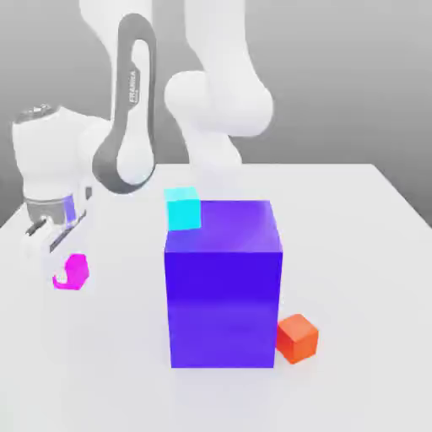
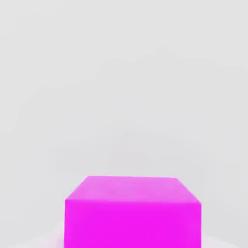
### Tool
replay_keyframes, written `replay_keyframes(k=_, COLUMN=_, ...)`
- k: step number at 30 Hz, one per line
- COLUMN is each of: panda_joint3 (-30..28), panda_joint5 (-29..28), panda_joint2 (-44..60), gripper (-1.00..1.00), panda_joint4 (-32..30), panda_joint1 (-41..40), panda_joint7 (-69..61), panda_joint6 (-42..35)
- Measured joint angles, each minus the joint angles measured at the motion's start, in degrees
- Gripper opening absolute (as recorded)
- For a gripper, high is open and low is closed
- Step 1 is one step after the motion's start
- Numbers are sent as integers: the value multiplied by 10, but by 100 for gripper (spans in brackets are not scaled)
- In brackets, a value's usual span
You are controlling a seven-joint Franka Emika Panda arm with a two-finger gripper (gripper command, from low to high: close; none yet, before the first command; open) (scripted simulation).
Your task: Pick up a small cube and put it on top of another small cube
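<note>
In the exterior view the white Panda arm reaches down at the exterior view's left, its gripper (image 1: 52,253) low over the white table (image 1: 371,253). The small magenta cube (image 1: 72,272) sits at the fingertips, partly hidden by a white finger, so it looks notched. Whether it rests on the table or hangs just above it I cannot tell, and whether the fingers are pressed onto it or merely flank it is likewise not clear from here. Well apart, toward the middle, stands the big blue-purple block (image 1: 223,285). A small cyan cube (image 1: 183,208) sits on its top face, at the edge on the exterior view's left. A small orange-red cube (image 1: 297,337) lies on the table just beside the block's lower corner on the exterior view's right.

In the hand view the magenta cube (image 2: 133,213) looms close before the camera, top face and one side face showing, with pale table beyond.

As a judgement: the cube looks rigid, flat-faced and light, so it should neither deform nor sag. Smooth faces may slip, so the sound hold is square on two opposite side faces, near mid-height, leaving the bottom face free for setting down on another small cube.
</note>
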Motion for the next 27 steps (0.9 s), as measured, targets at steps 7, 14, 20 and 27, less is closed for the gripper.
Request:
replay_keyframes(k=7, panda_joint3=39, panda_joint5=4, panda_joint2=69, gripper=-100, panda_joint4=136, panda_joint1=-10, panda_joint7=-149, panda_joint6=-74)
replay_keyframes(k=14, panda_joint3=71, panda_joint5=-35, panda_joint2=134, gripper=-100, panda_joint4=272, panda_joint1=-6, panda_joint7=-270, panda_joint6=-145)
replay_keyframes(k=20, panda_joint3=91, panda_joint5=-79, panda_joint2=189, gripper=-100, panda_joint4=381, panda_joint1=13, panda_joint7=-360, panda_joint6=-192)
replay_keyframes(k=27, panda_joint3=82, panda_joint5=-95, panda_joint2=256, gripper=100, panda_joint4=395, panda_joint1=23, panda_joint7=-360, panda_joint6=-138)
